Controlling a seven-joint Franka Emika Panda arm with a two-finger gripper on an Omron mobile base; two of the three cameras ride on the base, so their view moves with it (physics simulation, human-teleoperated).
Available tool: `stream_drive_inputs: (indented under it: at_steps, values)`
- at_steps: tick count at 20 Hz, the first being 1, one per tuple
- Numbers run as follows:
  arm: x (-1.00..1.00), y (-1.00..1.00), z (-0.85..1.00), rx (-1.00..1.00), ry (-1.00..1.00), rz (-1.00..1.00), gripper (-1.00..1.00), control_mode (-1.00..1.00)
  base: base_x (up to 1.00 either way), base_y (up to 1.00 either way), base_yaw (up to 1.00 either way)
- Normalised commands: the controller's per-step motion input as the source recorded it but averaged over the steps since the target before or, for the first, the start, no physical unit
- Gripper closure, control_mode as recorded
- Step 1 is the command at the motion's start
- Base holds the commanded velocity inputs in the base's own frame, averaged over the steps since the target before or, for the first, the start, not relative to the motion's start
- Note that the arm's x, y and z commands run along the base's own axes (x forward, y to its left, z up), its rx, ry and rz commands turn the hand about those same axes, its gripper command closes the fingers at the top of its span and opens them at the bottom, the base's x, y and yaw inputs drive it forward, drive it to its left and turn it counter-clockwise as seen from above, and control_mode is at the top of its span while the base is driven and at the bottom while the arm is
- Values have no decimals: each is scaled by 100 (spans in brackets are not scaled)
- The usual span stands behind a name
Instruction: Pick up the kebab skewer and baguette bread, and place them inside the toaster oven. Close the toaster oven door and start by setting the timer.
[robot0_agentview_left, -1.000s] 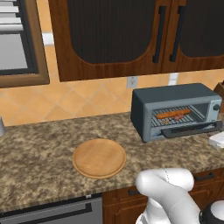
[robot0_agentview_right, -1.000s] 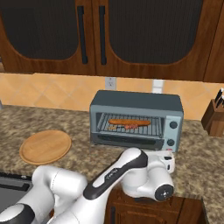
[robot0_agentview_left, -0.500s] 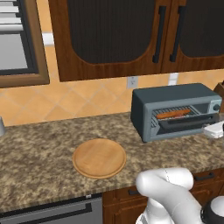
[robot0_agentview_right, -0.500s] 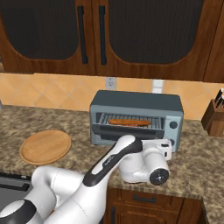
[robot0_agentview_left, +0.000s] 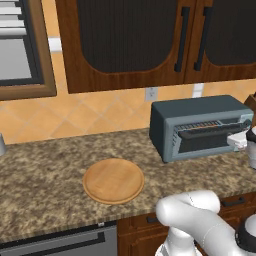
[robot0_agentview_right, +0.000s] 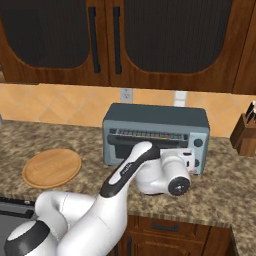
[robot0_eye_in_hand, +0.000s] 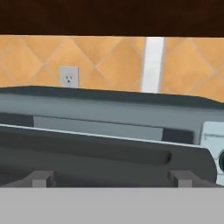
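The blue-grey toaster oven (robot0_agentview_left: 200, 125) (robot0_agentview_right: 155, 125) stands on the counter by the wall. Its door (robot0_agentview_left: 210, 140) is swung up almost flat against the front. The door's dark bar handle (robot0_eye_in_hand: 100, 153) runs along its top edge. My gripper (robot0_eye_in_hand: 113, 179) is open, and its fingertips (robot0_eye_in_hand: 41, 177) sit wide apart just below that handle with nothing between them. My white hand (robot0_agentview_right: 167, 172) presses close to the upper front of the door. The kebab skewer and the baguette bread are hidden behind the raised door.
A round wooden board (robot0_agentview_left: 113, 180) (robot0_agentview_right: 52, 167) lies on the granite counter to the left of the oven. A knife block (robot0_agentview_right: 245, 134) stands at the right. The knob strip (robot0_agentview_right: 198, 150) is on the oven's right side. Dark cabinets hang above.
The oven door has swung up from open to nearly shut, hiding the food on the rack. My hand rose and moved in toward the oven with it, and the jaws widened slightly.
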Motion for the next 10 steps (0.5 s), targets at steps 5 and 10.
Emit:
stream_drive_inputs:
  at_steps: [5,10]
  values:
    - [42,23,0,0,0,0,-100,-100,0,0,0]
    - [37,24,0,0,0,0,-100,-100,0,0,0]
